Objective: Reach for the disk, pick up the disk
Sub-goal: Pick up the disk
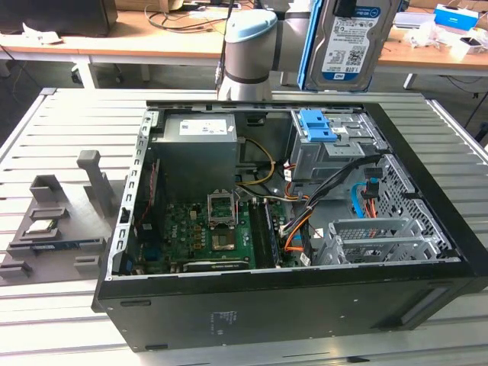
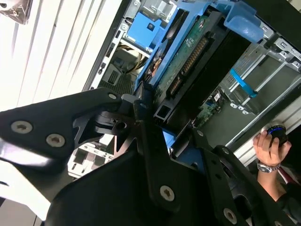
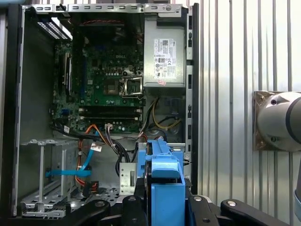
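The disk (image 1: 355, 40) hangs upright above the back right of the open computer case (image 1: 305, 305), its white-and-blue label facing the exterior view and blue rails along its edges. The arm's grey and pale-blue joint (image 1: 250, 46) sits just to the exterior view's left of it. In the second wrist view my gripper (image 2: 157, 120) is shut on the disk (image 2: 188, 56), with black fingers (image 2: 141, 101) pressing its blue rails and its green circuit side showing. The first wrist view looks down past the gripper (image 3: 162, 209) and the disk's blue rail (image 3: 164, 183) into the case.
A bare blue bracket (image 1: 316, 126) sits in the drive cage below. Motherboard (image 1: 206, 229), power supply (image 1: 194, 145) and cables (image 1: 301, 229) lie inside the case. A grey fixture (image 1: 61, 221) with a chip stands at the exterior view's left. A person's hand (image 2: 268, 146) holds a small device.
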You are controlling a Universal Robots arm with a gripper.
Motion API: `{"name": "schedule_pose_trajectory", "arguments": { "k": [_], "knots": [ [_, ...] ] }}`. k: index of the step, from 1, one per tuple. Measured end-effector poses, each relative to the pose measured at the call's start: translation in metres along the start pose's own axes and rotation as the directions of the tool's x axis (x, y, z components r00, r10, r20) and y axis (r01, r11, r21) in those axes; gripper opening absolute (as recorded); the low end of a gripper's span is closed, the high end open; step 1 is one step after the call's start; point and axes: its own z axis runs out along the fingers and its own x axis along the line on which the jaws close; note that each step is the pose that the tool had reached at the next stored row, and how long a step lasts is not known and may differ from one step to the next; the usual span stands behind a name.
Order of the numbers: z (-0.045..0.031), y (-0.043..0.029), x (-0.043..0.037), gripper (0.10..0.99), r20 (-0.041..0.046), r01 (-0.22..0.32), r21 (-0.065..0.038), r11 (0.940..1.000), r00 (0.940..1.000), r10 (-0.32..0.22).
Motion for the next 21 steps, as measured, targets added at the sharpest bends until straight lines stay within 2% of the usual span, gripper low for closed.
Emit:
{"name": "schedule_pose_trajectory", "arguments": {
  "k": [11,18,21],
  "knots": [
    [0.0001,-0.0005,0.0036,0.365,-0.0001,0.0,0.0,1.0,1.0,0.0],
    [0.0009,-0.0003,0.0192,0.365,0.0,0.0,0.0,1.0,1.0,0.0],
    [0.0014,-0.0001,0.0285,0.365,0.0001,0.0,0.0,1.0,1.0,0.0]
  ]
}}
